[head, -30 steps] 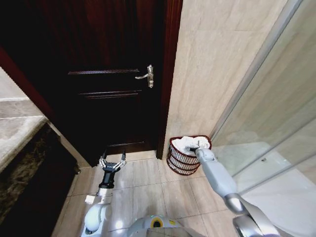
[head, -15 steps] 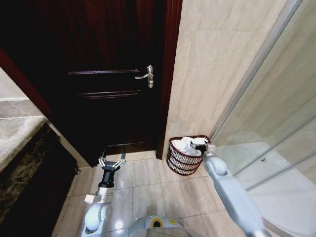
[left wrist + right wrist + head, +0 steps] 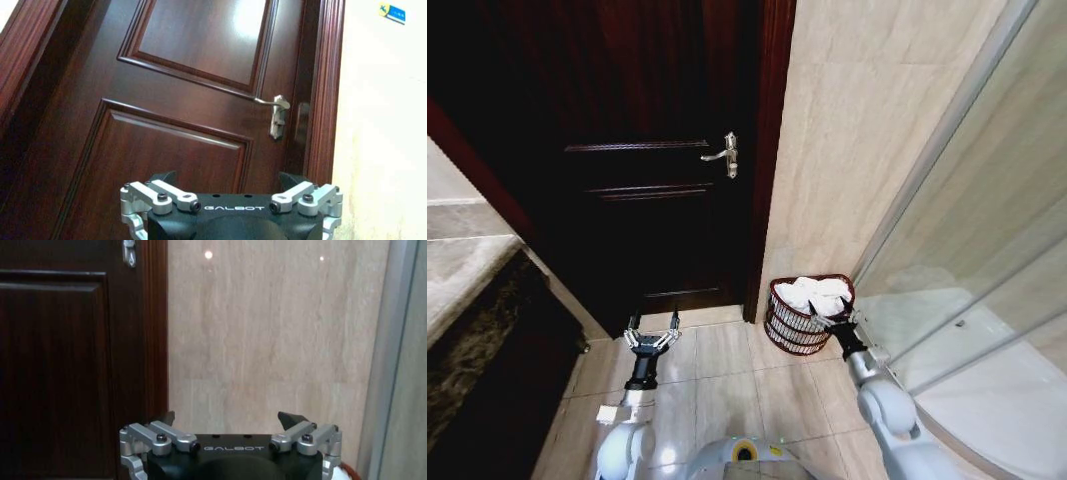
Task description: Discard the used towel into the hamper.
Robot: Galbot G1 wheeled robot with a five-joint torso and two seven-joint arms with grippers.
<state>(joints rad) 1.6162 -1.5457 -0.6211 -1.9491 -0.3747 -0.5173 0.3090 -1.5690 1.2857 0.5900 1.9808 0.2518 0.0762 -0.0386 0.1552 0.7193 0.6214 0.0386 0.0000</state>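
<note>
The one word I can read is "GALBOT", in pale capitals on the black body of my left gripper (image 3: 231, 187) and again on the black body of my right gripper (image 3: 231, 426), each time just behind my fingers. A small blue sticker (image 3: 393, 12) sits on the pale wall beside the door frame, its marks too small to read.

Soft white cloth towel (image 3: 812, 294) fills the reddish-brown wire hamper (image 3: 795, 325). Beside the hamper, the door (image 3: 642, 150) is dark polished wood with a metal handle (image 3: 723, 153); the floor tiles (image 3: 727, 385) are glossy.
</note>
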